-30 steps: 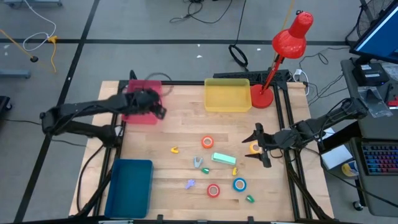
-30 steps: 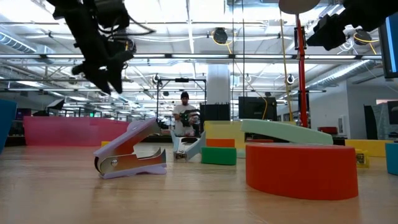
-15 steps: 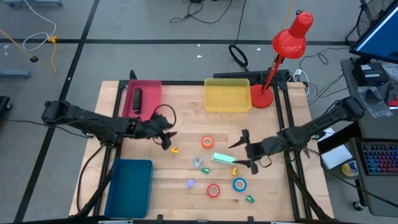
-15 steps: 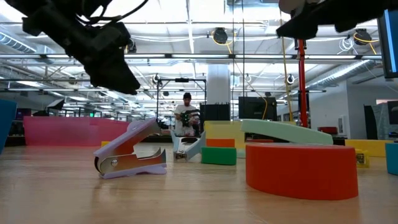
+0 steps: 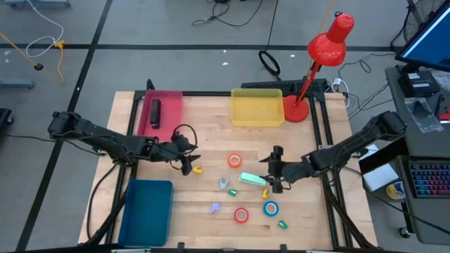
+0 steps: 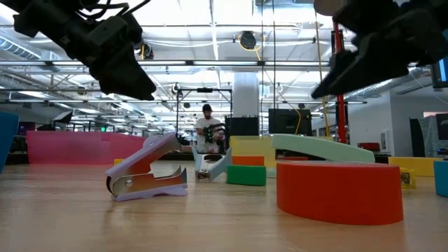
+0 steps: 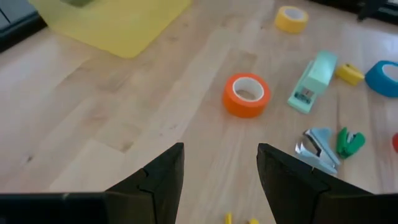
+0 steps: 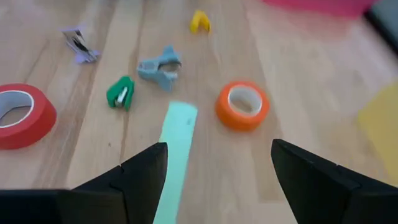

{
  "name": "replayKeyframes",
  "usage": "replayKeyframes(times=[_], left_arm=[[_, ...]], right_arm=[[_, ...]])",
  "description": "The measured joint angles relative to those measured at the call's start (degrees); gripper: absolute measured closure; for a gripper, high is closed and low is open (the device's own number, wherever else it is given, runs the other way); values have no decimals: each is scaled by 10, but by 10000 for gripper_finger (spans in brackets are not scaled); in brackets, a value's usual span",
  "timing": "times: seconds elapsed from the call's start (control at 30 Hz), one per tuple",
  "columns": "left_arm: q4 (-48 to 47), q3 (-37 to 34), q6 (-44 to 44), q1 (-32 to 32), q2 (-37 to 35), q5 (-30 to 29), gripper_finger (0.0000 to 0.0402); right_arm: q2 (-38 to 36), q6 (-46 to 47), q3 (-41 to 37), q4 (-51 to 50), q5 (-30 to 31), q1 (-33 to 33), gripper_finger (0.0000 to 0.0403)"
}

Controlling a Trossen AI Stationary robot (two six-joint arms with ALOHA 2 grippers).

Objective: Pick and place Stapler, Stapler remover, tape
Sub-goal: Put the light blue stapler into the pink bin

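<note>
You had the left arm stretched low across the table, its left gripper (image 5: 185, 164) hanging just left of the small yellow stapler remover (image 5: 197, 169) and well left of the mint-green stapler (image 5: 252, 179); its fingers (image 7: 160, 180) stood parted with nothing between them. You had the right arm reaching in from the opposite side, the right gripper (image 5: 275, 176) just right of the stapler's far end, fingers (image 8: 140, 171) spread wide and empty, the stapler (image 8: 177, 149) lying between them in the wrist view. The stapler lay flat on the wood, long and slim, near the table's middle. Around it: the orange-red tape (image 5: 234, 161) just above-left of the stapler, ring-shaped with a white core; the red tape (image 5: 241, 215) below it; the blue tape (image 5: 271, 208) below-right. A grey-blue stapler remover (image 5: 223, 184) sat just left of the stapler, a lilac one (image 5: 215, 208) further below-left, a green one (image 5: 282, 225) beyond the blue roll. The pink tray (image 5: 169, 105), holding a dark object (image 5: 155, 112), the yellow tray (image 5: 257, 119) and the blue tray (image 5: 148, 211) stood well apart from the stapler.
</note>
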Motion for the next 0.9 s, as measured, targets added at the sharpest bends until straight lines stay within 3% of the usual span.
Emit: replayKeyframes(times=[0.2, 0.5, 0.9], left_arm=[[6, 0, 14, 0, 0, -2, 199], [6, 0, 13, 0, 0, -8, 199], [6, 0, 13, 0, 0, -11, 199]], right_arm=[[47, 103, 0, -63, 0, 0, 126], [79, 141, 0, -67, -46, -1, 126], [79, 188, 0, -64, -51, 0, 126]])
